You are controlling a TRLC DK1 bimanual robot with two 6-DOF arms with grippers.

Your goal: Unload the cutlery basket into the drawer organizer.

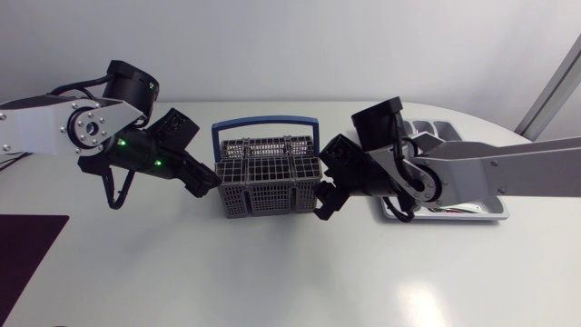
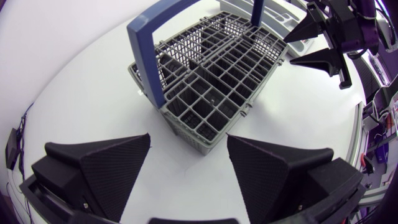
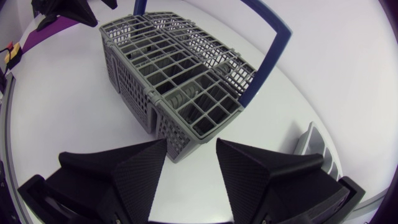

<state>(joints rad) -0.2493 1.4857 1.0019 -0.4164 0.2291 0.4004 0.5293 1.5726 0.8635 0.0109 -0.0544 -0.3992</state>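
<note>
Flanking cutlery basket ends: left pincer, right pincer, both agape

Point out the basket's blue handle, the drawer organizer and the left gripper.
blue handle [image 1: 263, 119], head view, top bar
drawer organizer [image 1: 442, 127], head view, far end rim
left gripper [image 2: 188, 140], left wrist view, midway between fingertips

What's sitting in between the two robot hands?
The grey cutlery basket stands on the table between the left gripper and the right gripper, one open gripper at each end. The head view shows this best.
</note>
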